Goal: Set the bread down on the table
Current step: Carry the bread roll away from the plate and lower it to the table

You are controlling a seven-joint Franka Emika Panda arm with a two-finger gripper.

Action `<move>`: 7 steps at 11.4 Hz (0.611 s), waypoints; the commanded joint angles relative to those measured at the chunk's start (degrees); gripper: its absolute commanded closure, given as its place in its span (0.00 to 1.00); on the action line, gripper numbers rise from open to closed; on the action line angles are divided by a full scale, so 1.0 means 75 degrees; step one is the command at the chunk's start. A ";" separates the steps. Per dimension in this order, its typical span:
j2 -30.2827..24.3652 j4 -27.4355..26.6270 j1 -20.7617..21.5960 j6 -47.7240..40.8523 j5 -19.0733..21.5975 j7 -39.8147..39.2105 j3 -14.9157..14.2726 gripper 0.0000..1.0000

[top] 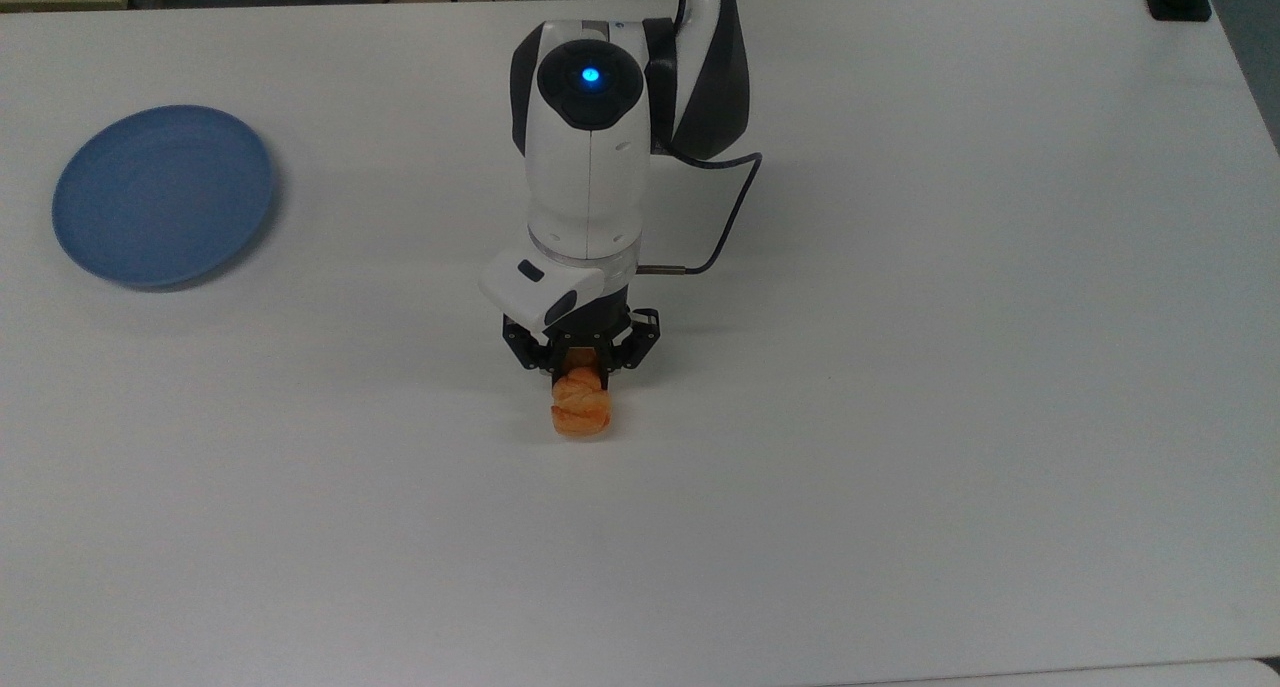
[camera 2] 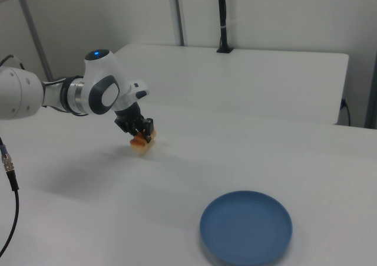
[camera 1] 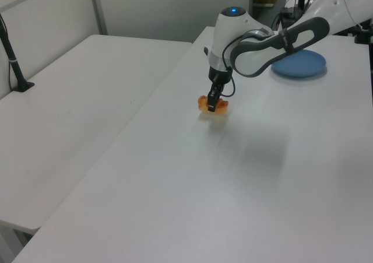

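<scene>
The bread (top: pixel 581 413), a small golden-orange roll, hangs low over the white table (top: pixel 900 367) near its middle in the top view. My gripper (top: pixel 580 375) holds its upper end. In the left view the bread (camera 1: pixel 212 105) sits at my gripper (camera 1: pixel 213 104), close to the tabletop with a faint shadow just under it. In the right view the bread (camera 2: pixel 140 145) shows below my gripper (camera 2: pixel 141 136). Whether the bread touches the table I cannot tell.
An empty round blue plate (top: pixel 163 195) lies at the top view's left, well away from my arm; it is also in the left view (camera 1: pixel 300 64) and right view (camera 2: pixel 246 227). A second white table (camera 1: pixel 76 100) adjoins on the left view's left.
</scene>
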 commanded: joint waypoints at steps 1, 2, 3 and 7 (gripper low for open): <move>0.0250 0.0157 0.0113 0.0302 -0.0445 0.0393 0.0041 0.48; 0.0250 0.0146 0.0113 0.0302 -0.0469 0.0381 0.0065 0.47; 0.0261 0.0134 0.0148 0.0302 -0.0539 0.0381 0.0077 0.45; 0.0273 0.0122 0.0160 0.0302 -0.0703 0.0509 0.0101 0.00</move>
